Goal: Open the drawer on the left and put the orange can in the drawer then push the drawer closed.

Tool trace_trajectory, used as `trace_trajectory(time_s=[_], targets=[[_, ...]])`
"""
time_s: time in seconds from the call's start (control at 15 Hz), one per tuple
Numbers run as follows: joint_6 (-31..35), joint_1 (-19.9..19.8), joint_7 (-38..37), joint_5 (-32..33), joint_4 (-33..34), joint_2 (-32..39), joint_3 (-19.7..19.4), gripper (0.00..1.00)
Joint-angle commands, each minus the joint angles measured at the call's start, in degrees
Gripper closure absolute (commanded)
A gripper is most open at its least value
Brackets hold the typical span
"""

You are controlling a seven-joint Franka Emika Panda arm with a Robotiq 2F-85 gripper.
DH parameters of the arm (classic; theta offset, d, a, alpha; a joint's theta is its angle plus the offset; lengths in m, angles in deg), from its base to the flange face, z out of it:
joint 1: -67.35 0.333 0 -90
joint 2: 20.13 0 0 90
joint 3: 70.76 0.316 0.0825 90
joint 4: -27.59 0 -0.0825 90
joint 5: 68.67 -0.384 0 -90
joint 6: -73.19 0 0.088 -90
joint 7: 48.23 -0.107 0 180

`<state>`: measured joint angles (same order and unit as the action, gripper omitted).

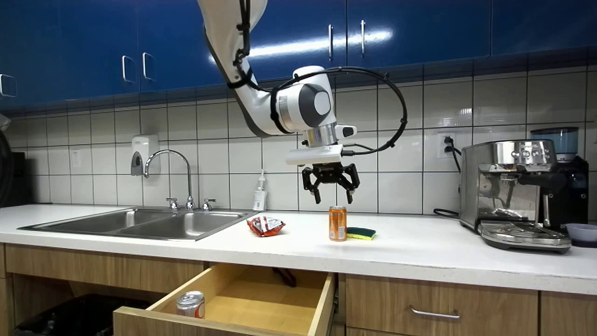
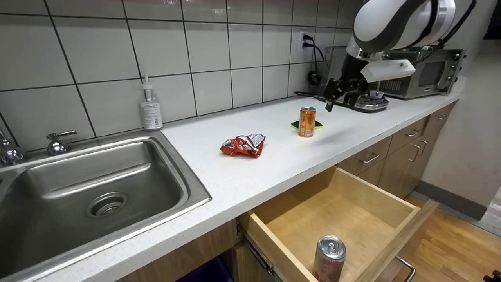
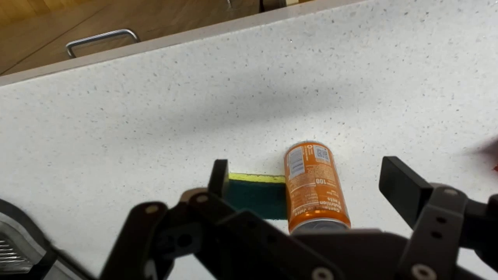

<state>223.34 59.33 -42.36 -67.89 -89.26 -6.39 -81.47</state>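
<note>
The orange can [image 1: 337, 224] stands upright on the worktop [image 1: 419, 240], about midway between its front and back edges, with a sponge [image 1: 363, 234] lying just beside it, a little toward the back edge; whether the two touch I cannot tell. The hand [image 1: 334, 199] hangs in the air near the can, pointing down, and in an exterior view its fingertips [image 1: 317, 197] show just above the can's lid; whether it is straight over the can I cannot tell. The fingers [image 3: 404, 189] are spread wide and hold nothing, and they touch neither the can nor the worktop. In the wrist view the can appears between them, with a gap on each side. The drawer [image 1: 268, 303] is pulled out beyond the front edge, and a silver-topped can [image 2: 330, 260] stands in its front corner on the side of the sink [image 2: 98, 168]. On the worktop a crumpled red wrapper [image 1: 266, 226] lies between the orange can and the sink. A soap bottle [image 2: 151, 111] stands by the back edge, just beside the sink, and a coffee machine [image 1: 508, 186] stands further along that edge.
</note>
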Motion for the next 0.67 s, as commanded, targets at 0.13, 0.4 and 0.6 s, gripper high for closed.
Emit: trace_trajectory(time_s=[0.13, 0.4, 0.6], targets=[[-7.8, -2.9, 4.4, -2.5, 12.2, 7.2, 2.6, 0.00], [-11.9, -3.8, 6.2, -2.5, 19.1, 11.7, 3.6, 0.00], [-14.6, -4.3, 7.3, -2.0, 23.8, 14.7, 4.2, 0.00]])
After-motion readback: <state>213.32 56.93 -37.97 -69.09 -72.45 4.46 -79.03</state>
